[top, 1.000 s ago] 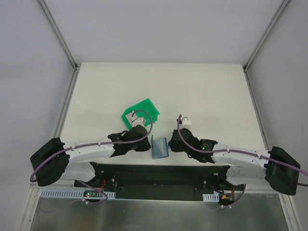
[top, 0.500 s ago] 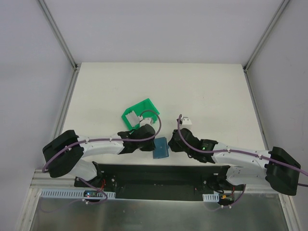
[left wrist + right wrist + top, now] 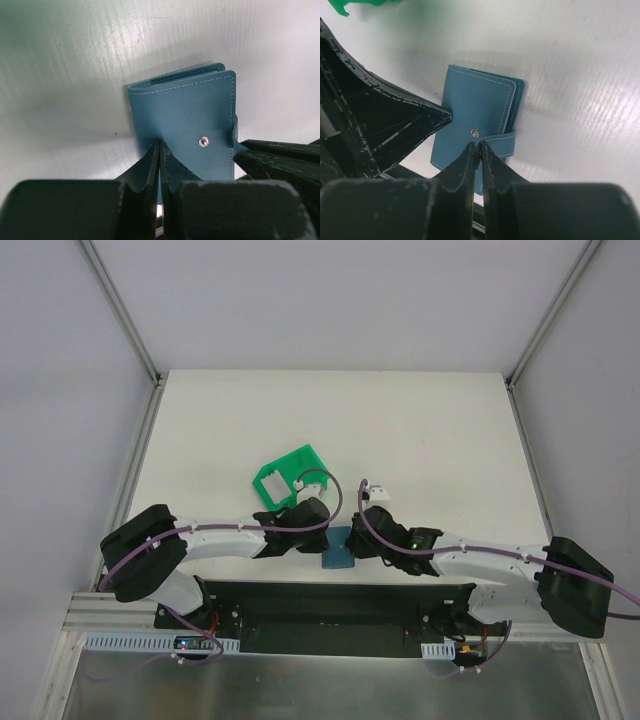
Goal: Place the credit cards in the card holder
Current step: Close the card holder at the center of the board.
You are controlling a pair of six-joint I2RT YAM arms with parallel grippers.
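Wallet (image 3: 185, 120) shut flat on table (image 3: 75, 75), left gripper (image 3: 160, 146) fully closed, tips on its edge, right gripper (image 3: 480, 146) pinching edge near snap (image 3: 475, 131).

White worktop (image 3: 420, 430) carries a green bin (image 3: 292, 468) and, nearer its front edge, the closed teal card holder (image 3: 338, 552) lying flat

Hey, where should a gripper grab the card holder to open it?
Probably by the loose strap tab at its open edge, coming in from that side, opposite the fold. The card holder lies shut and flat; only the tab sticks out.
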